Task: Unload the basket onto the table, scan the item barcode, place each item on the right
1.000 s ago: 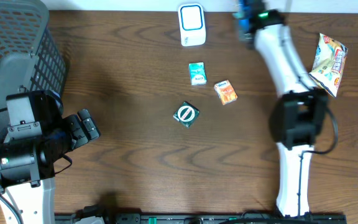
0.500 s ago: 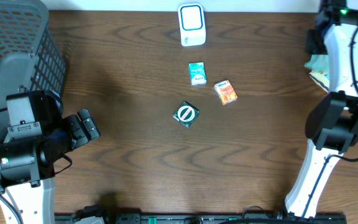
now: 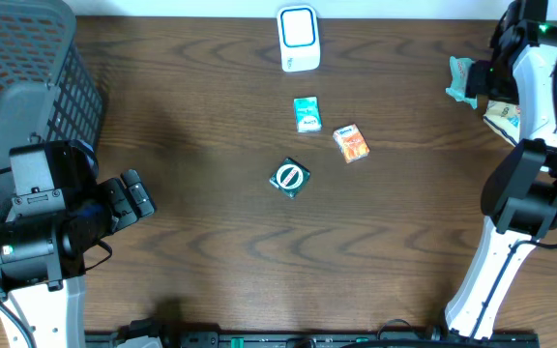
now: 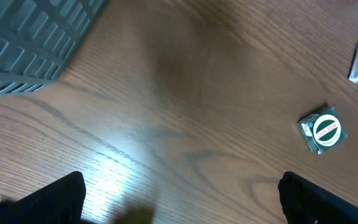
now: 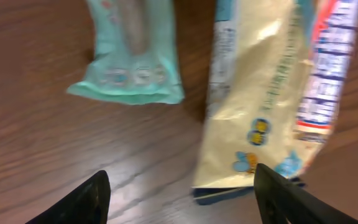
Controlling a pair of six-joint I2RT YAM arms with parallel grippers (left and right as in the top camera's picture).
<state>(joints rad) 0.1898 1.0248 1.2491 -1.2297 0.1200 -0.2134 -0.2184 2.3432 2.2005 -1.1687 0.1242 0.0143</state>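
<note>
You have just put down the mint-green pouch: no item is in hand now. Your right pincer (image 5: 180,177) hovers at the far right edge of the dark wooden worktop (image 3: 211,251), its fingers apart and holding nothing. Below it lie two soft packets side by side: a mint-green plastic pouch (image 5: 132,56) and a cream-yellow snack bag with red and blue print (image 5: 272,93). The bag's lower end sits between the fingers, but it is not the target; the pouch beside it is what you just released.

The next move calls for leaving both packets here and moving left to the small boxes mid-worktop, then carrying one to the white scanner with the blue-rimmed window (image 3: 298,39) at the far middle edge, well apart from here, barcode side facing it.

Your left pincer (image 4: 180,186) waits wide open and empty at the near left.

The grey plastic lattice basket (image 3: 27,58) stands at the far left corner; you cannot tell what is inside.

A small teal box (image 3: 306,114), a small orange box (image 3: 352,143) and a dark green square packet with a white circle (image 3: 290,179) lie mid-worktop.
</note>
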